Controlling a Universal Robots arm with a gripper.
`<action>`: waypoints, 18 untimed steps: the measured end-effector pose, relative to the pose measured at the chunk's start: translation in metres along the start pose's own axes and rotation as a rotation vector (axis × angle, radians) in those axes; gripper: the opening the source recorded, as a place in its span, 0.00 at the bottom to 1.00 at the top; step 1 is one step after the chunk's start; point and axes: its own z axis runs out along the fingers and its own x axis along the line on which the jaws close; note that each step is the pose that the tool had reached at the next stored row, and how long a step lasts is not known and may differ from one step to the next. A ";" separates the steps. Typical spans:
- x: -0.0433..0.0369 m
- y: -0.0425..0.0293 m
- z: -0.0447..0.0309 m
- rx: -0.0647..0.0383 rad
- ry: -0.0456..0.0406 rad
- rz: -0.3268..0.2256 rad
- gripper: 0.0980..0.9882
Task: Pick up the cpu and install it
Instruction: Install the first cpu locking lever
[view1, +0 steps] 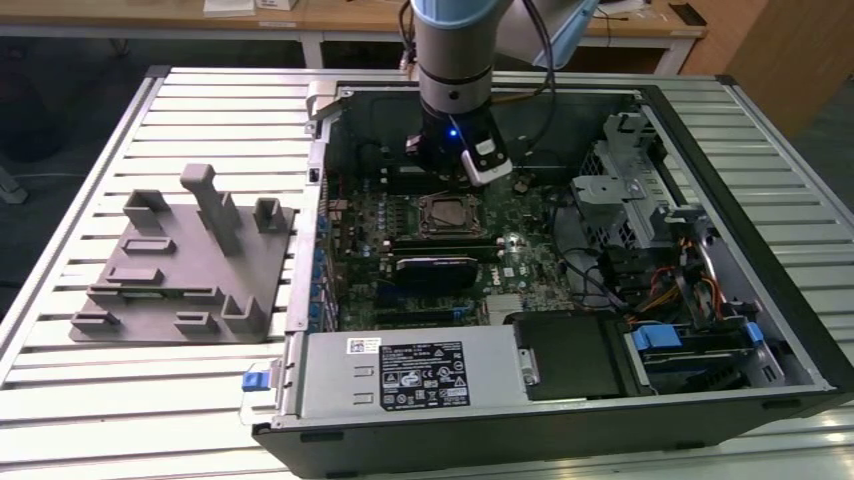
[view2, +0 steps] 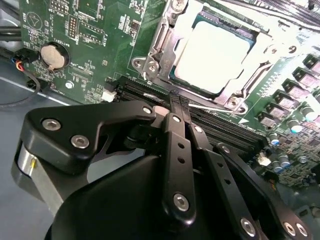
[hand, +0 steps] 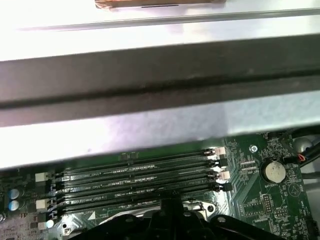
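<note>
The cpu (view2: 212, 55), a flat square chip with a silvery-white top, lies in the motherboard socket inside its metal frame. In the exterior view the cpu socket (view1: 447, 214) sits mid-board in the open computer case. My gripper (view2: 176, 100) hangs just off one side of the socket, over the black memory slots (hand: 140, 180). Its black fingers (view2: 172, 130) are pressed together, shut, with nothing between them. In the exterior view the gripper (view1: 449, 176) is at the socket's far side. It does not touch the cpu.
A grey plastic fixture (view1: 180, 260) with upright posts stands on the slatted table at the exterior view's left. Inside the case are a black heatsink block (view1: 434, 270), a power supply (view1: 400, 375), a drive cage (view1: 627, 200) and cables (view1: 667, 290). The case wall (hand: 150, 75) stands near the slots.
</note>
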 end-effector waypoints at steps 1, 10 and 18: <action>-0.0002 0.0005 0.0003 0.002 -0.0013 0.005 0.01; 0.0002 0.0070 0.0032 0.010 -0.0116 0.054 0.01; 0.0009 0.0092 0.0062 0.019 -0.0205 0.094 0.01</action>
